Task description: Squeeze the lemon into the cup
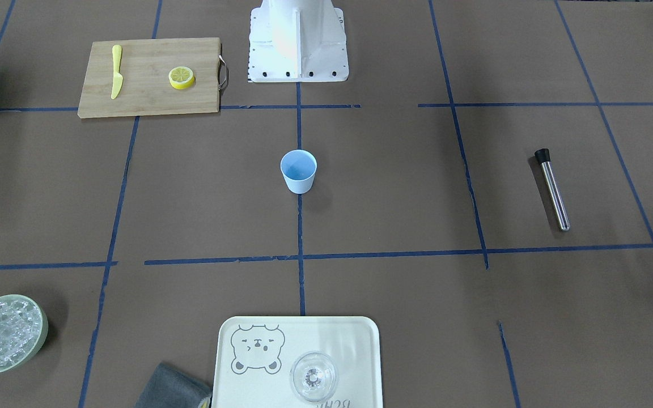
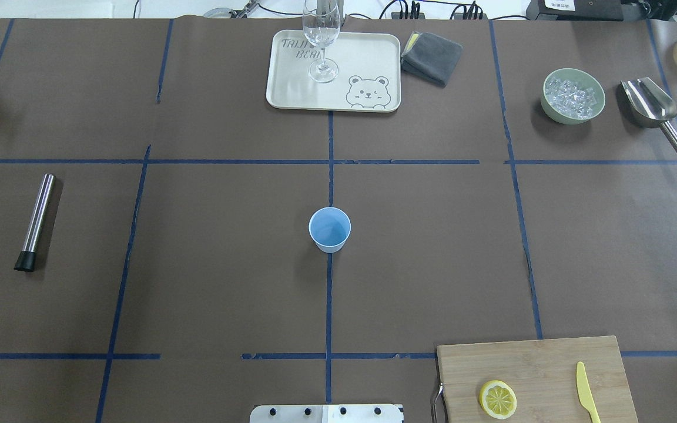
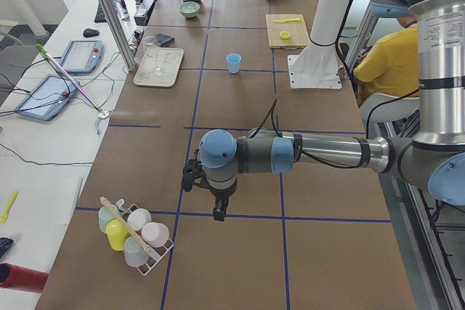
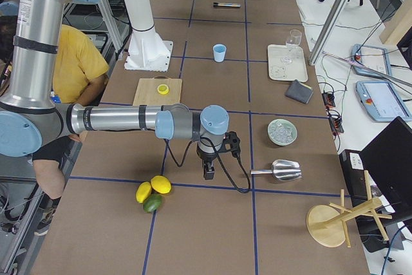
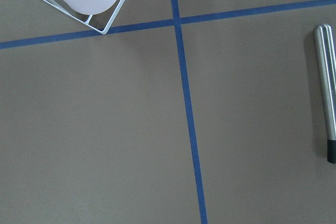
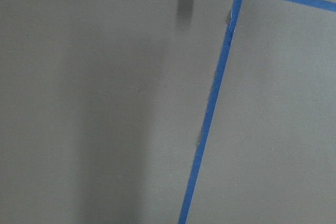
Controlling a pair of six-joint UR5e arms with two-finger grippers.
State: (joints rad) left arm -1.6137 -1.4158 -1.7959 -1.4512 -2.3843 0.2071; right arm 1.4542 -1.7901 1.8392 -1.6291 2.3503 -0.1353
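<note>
Black left gripper (image 3: 217, 213) and right gripper (image 4: 209, 173): cannot tell whether clenched or released | lemon (image 2: 498, 399): one slice, on wooden board (image 2: 550, 364) | cup (image 2: 329, 229): one, upright at desk (image 2: 197, 264) centre, well apart from lemon

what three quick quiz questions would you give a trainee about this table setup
1. True or false: the lemon slice lies on the cutting board, apart from the yellow knife.
2. What stands on the tray? A) a stemmed glass B) a bottle C) a spoon
3. Short answer: from the blue cup, on which of the robot's sides is the cutting board?

Key: 1 true; 2 A; 3 right.
</note>
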